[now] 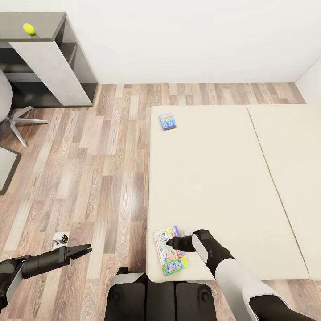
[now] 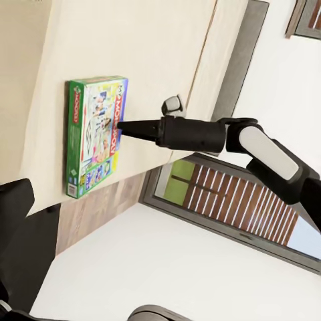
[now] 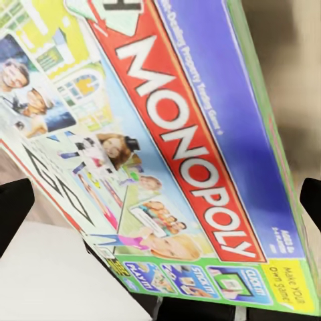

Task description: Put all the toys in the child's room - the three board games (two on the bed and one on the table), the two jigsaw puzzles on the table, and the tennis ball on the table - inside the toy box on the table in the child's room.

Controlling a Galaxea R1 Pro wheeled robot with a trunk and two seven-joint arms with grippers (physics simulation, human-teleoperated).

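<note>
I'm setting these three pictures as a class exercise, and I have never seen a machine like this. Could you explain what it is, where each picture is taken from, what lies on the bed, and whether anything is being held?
It is a simulated wheeled robot with two arms, each ending in a two-fingered gripper. The large picture looks down from its head. The other two come from cameras near each wrist.

On the beige bed lie two board games: a green-edged Monopoly box near the corner closest to the robot and a smaller blue box farther away. A tennis ball sits on the dark cabinet in the far corner.

The right gripper points at the Monopoly box; whether it grips is unclear. The left gripper hangs over the wooden floor, holding nothing.
</note>
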